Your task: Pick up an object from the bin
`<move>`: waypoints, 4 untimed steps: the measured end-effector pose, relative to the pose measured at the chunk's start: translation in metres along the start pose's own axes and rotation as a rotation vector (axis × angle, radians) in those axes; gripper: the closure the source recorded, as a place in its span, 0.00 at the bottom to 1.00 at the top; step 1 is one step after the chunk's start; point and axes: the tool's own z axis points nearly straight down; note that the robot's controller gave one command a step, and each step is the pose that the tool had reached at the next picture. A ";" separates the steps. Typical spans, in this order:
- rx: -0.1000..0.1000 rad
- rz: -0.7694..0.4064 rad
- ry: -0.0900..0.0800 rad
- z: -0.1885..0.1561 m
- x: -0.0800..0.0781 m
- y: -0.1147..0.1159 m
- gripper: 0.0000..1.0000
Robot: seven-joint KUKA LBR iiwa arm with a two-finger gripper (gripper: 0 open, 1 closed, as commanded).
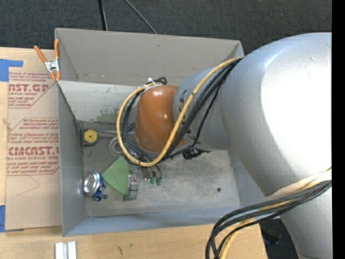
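Note:
My gripper [142, 177] reaches down under the orange wrist cover to the bin floor, left of the middle. A flat green piece [115, 173] lies tilted on the floor just to its left, touching or nearly touching the gripper's left side. Further left, in the near left corner, lies a crushed silver and blue can [92, 185]. A small yellow round thing [89, 136] sits against the left wall, further back. The cover and cables hide whatever lies right under the wrist.
The arm and its orange cover, with looped yellow and black cables, fill the bin's middle and right. A thin grey wire loop [115, 145] lies on the floor behind the green piece. Bare floor shows at the front right.

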 end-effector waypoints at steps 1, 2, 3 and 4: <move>0.001 0.005 -0.005 -0.003 -0.002 -0.004 1.00; 0.000 -0.067 -0.014 -0.169 -0.012 0.013 1.00; 0.003 -0.031 0.003 -0.093 0.005 0.019 1.00; 0.002 -0.031 -0.004 -0.097 0.003 0.019 0.00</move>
